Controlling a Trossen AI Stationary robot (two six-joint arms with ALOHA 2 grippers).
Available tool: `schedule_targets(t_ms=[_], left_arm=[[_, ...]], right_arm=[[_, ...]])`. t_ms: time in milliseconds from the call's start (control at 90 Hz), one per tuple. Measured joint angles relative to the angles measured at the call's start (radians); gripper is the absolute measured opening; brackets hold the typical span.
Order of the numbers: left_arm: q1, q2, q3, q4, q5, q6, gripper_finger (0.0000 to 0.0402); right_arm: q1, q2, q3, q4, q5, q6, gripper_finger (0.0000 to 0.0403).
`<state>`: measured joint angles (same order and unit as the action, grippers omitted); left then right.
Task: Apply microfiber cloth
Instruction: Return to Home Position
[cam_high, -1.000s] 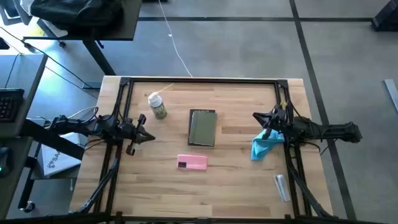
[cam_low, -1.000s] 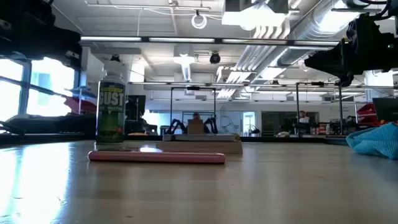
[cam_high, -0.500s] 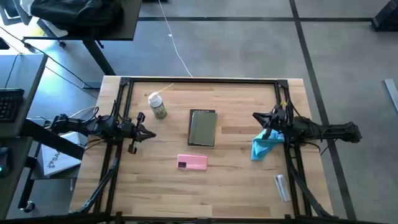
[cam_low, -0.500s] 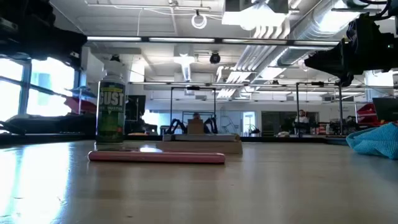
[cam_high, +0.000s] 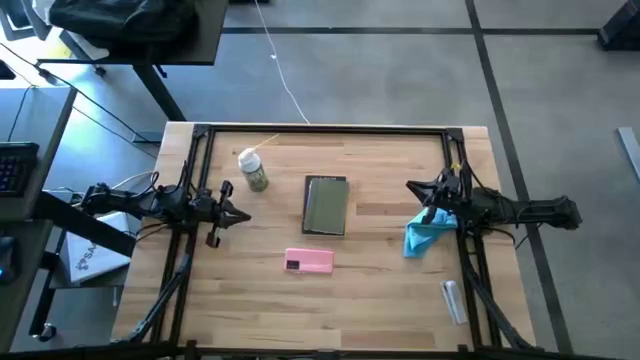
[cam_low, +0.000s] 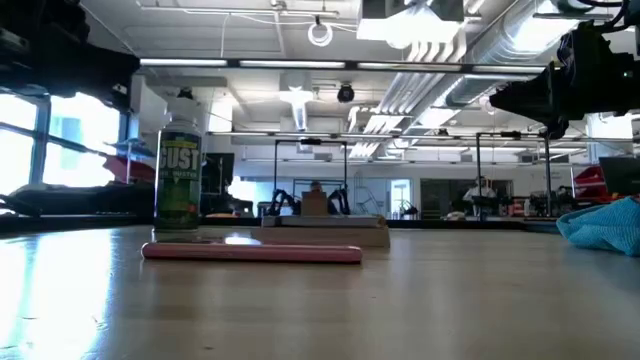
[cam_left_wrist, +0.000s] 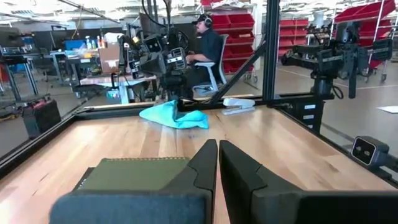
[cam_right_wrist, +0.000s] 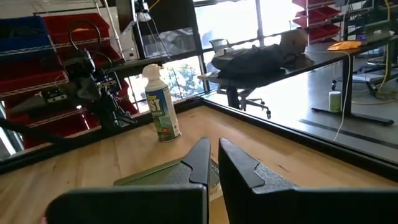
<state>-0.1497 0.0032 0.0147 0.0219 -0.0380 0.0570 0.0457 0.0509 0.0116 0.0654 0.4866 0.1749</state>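
The light blue microfiber cloth (cam_high: 424, 236) lies crumpled on the table near the right edge, partly under my right arm; the low view shows the cloth (cam_low: 605, 226) at its right side. My right gripper (cam_high: 411, 186) is shut and hovers just past the cloth, pointing at the grey-green tablet (cam_high: 326, 205), which lies flat at the table's middle. My left gripper (cam_high: 246, 217) is shut at the table's left, also pointing at the tablet (cam_left_wrist: 134, 173). The left wrist view shows the cloth (cam_left_wrist: 174, 116) resting beyond the tablet. Neither gripper holds anything.
A white-capped spray bottle (cam_high: 253, 171) stands at the far left of the tablet. A pink phone (cam_high: 309, 261) lies flat nearer the front edge. A small white object (cam_high: 452, 300) lies at the near right. A dark frame (cam_high: 320, 130) runs round the table.
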Motion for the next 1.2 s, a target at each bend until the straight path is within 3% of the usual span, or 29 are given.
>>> schedule_targets(t_ms=[567,689,911,1200], left_arm=[[0.0,0.0,-0.001,-0.001,0.0,0.0,0.0],[0.0,0.0,-0.001,-0.002,0.0,0.0,0.0],[0.0,0.0,-0.001,-0.002,0.0,0.0,0.0],[0.0,0.0,-0.001,-0.003,0.0,0.0,0.0]], right_arm=[[0.0,0.0,0.0,0.0,-0.006,0.0,0.0],[0.0,0.0,0.0,-0.004,-0.093,0.0,0.0],[0.0,0.002,0.0,-0.042,-0.406,0.0,0.0],[0.0,0.002,0.0,-0.049,-0.437,0.0,0.0]])
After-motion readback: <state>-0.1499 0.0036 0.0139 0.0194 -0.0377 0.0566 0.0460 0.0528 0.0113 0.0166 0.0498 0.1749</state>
